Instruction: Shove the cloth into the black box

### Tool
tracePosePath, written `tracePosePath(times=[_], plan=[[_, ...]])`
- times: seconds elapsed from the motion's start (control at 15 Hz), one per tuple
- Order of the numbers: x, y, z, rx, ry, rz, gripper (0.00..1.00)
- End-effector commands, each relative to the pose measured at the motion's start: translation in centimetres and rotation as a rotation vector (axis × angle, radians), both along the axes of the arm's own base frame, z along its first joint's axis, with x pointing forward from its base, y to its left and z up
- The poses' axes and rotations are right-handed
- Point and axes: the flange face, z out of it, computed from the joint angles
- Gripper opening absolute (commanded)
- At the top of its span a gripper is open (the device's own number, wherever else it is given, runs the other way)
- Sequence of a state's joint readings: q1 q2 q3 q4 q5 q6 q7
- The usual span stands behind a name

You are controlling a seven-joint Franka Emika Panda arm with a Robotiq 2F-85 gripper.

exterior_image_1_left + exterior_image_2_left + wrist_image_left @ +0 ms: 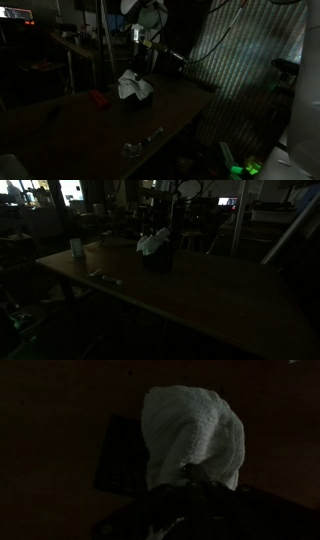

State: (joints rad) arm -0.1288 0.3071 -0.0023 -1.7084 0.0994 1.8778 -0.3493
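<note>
The scene is very dark. A white knitted cloth (133, 85) is bunched on top of the black box (141, 101) on the dark table; both also show in an exterior view, the cloth (152, 243) above the box (156, 259). My gripper (140, 64) is directly above the cloth. In the wrist view the cloth (190, 432) fills the centre and gathers to a pinch at my fingertips (193, 476), which look shut on it. A part of the black box (120, 458) shows left of the cloth.
A red object (98, 97) lies on the table near the box. A small shiny object (135, 148) lies near the table's front edge, also seen as (105, 277). A white cup (76, 247) stands at a corner. Green items (245, 168) sit on the floor.
</note>
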Motion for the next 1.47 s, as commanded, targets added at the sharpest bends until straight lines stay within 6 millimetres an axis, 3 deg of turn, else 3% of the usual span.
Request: tracePosePath(times=[0.0, 0.4, 0.67, 1.07, 1.4], plan=[[0.7, -0.3, -0.7, -0.014, -0.030, 0.021, 0.00], [2.4, -0.8, -4.9, -0.027, -0.033, 0.048, 0.00], [2.8, -0.5, -6.5, -0.012, -0.011, 0.071, 0.00], [2.7, 0.0, -8.5, 0.006, 0.032, 0.083, 0.00], [1.7, 1.6, -10.0, 0.057, 0.102, 0.123, 0.00]])
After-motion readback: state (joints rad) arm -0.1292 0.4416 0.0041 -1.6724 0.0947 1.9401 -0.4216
